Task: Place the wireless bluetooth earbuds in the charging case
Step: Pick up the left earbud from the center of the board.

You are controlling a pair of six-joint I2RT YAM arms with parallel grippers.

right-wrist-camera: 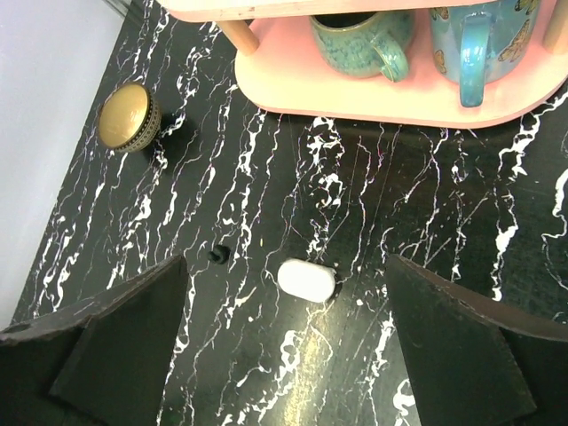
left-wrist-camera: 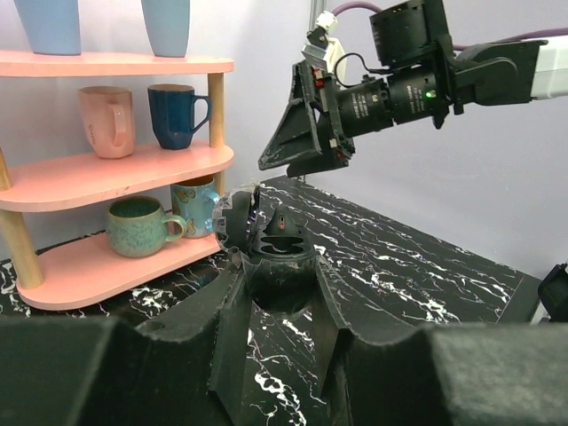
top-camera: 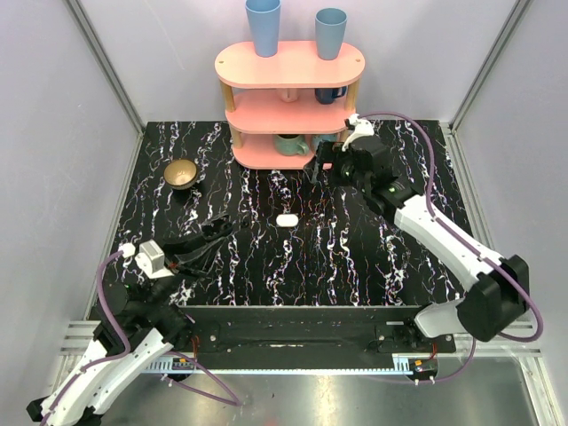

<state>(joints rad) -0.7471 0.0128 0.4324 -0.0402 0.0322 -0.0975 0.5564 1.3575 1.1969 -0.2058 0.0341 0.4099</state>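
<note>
Directly below the spread right gripper (right-wrist-camera: 285,259): a smooth white oval object on the table (right-wrist-camera: 426,222). The left wrist view misses it. Left gripper (top-camera: 216,240): fingers apart, with the black charging case between them.

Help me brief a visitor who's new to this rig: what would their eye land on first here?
Probably the pink three-tier shelf at the far edge of the black marble table, with two blue cups on top and mugs on the tiers below. Next comes the small white oval object lying alone mid-table, then the gold bowl toward the left wall.
</note>
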